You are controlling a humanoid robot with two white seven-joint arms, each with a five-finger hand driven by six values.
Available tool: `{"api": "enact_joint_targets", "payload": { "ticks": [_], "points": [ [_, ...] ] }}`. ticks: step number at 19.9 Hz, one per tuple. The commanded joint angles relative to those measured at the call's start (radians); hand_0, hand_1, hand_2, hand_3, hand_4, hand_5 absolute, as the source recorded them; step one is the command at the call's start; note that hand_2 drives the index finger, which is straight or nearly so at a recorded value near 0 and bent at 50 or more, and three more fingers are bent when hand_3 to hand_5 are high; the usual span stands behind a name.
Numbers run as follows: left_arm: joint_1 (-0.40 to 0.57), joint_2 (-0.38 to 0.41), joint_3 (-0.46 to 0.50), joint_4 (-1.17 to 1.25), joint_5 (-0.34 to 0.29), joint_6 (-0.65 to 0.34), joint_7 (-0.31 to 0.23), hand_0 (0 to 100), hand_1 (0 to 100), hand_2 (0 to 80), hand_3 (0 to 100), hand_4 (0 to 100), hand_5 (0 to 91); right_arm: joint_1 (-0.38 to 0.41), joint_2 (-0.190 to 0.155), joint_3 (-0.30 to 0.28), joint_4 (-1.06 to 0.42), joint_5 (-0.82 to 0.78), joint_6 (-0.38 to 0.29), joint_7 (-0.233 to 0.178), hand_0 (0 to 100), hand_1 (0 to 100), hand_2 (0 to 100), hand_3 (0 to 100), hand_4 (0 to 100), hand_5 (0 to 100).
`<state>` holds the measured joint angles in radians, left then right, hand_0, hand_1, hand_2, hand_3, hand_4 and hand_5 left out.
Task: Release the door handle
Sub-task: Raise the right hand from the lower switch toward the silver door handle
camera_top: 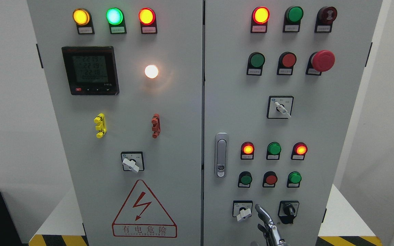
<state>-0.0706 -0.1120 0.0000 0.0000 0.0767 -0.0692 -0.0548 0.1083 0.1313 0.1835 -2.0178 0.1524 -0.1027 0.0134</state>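
Note:
The silver door handle (221,155) lies flush and upright on the left edge of the grey cabinet's right door (320,136). Both doors look closed. My right hand (264,222) rises from the bottom edge, right of the middle. It is below and to the right of the handle and well apart from it. Its metal fingers (261,211) are stretched out and hold nothing. One fingertip points up between the two lowest rotary switches. The rest of the hand is cut off by the frame. My left hand does not show.
The left door (169,153) carries a meter (90,70), lit lamps, yellow and red clips and a warning triangle (144,210). On the right door sit buttons, a red emergency stop (323,60) and rotary switches (242,209) (288,211) either side of my fingers.

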Motion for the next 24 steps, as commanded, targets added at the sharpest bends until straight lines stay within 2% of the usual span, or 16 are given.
{"api": "enact_joint_targets", "payload": {
  "ticks": [1, 11, 13, 15, 16, 17, 18, 19, 20, 21, 22, 23, 24],
  "points": [
    [0.0, 0.0, -0.02, -0.015, 0.0, 0.0, -0.003, 0, 0, 2.4, 8, 1, 0.0, -0.009, 0.001, -0.002, -0.009, -0.036, 0.005, 0.005, 36, 17, 0, 0, 0, 0],
    [0.0, 0.0, -0.02, -0.017, 0.0, 0.0, -0.003, 0, 0, 2.4, 8, 1, 0.0, -0.004, -0.001, -0.001, -0.009, -0.018, 0.006, 0.004, 35, 16, 0, 0, 0, 0],
    [0.0, 0.0, -0.02, -0.017, 0.0, 0.0, -0.003, 0, 0, 2.5, 9, 1, 0.0, -0.002, -0.001, 0.004, -0.01, 0.056, 0.005, -0.004, 33, 17, 0, 0, 0, 0],
    [0.0, 0.0, -0.02, -0.015, 0.0, 0.0, -0.003, 0, 0, 2.5, 9, 1, 0.0, -0.007, -0.001, 0.001, -0.009, 0.204, 0.003, -0.024, 31, 18, 0, 0, 0, 0],
    [0.0, 0.0, -0.02, -0.017, 0.0, 0.0, -0.003, 0, 0, 2.5, 9, 1, 0.0, -0.009, -0.001, 0.002, -0.009, 0.269, 0.003, -0.051, 31, 18, 0, 5, 15, 9],
    [0.0, 0.0, -0.02, -0.017, 0.0, 0.0, -0.003, 0, 0, 2.5, 9, 1, 0.0, -0.012, -0.001, 0.007, -0.009, 0.317, 0.003, -0.078, 31, 19, 0, 10, 23, 14],
    [0.0, 0.0, -0.02, -0.017, 0.0, 0.0, -0.003, 0, 0, 2.5, 9, 1, 0.0, -0.016, -0.001, 0.008, -0.009, 0.358, 0.005, -0.091, 31, 21, 0, 25, 35, 25],
    [0.0, 0.0, -0.02, -0.015, 0.0, 0.0, -0.003, 0, 0, 2.5, 8, 1, 0.0, -0.022, 0.001, 0.007, -0.009, 0.404, 0.005, -0.101, 31, 24, 0, 38, 43, 32],
    [0.0, 0.0, -0.02, -0.017, 0.0, 0.0, -0.003, 0, 0, 2.5, 8, 1, 0.0, -0.03, 0.001, 0.004, -0.006, 0.453, 0.006, -0.107, 32, 25, 0, 41, 44, 34],
    [0.0, 0.0, -0.02, -0.015, 0.0, 0.0, -0.003, 0, 0, 2.5, 9, 1, 0.0, -0.039, 0.001, 0.002, -0.004, 0.502, 0.011, -0.111, 33, 29, 0, 55, 52, 45],
    [0.0, 0.0, -0.02, -0.015, 0.0, 0.0, -0.003, 0, 0, 2.5, 9, 1, 0.0, -0.05, 0.001, 0.005, -0.004, 0.55, 0.033, -0.116, 35, 30, 0, 63, 58, 53],
    [0.0, 0.0, -0.02, -0.017, 0.0, 0.0, -0.003, 0, 0, 2.5, 9, 1, 0.0, -0.064, 0.001, 0.01, -0.004, 0.591, 0.061, -0.124, 35, 30, 0, 63, 58, 53],
    [0.0, 0.0, -0.02, -0.015, 0.0, 0.0, -0.003, 0, 0, 2.5, 9, 1, 0.0, -0.077, 0.002, 0.013, 0.001, 0.626, 0.081, -0.133, 36, 32, 0, 75, 69, 63]
  ]
}}
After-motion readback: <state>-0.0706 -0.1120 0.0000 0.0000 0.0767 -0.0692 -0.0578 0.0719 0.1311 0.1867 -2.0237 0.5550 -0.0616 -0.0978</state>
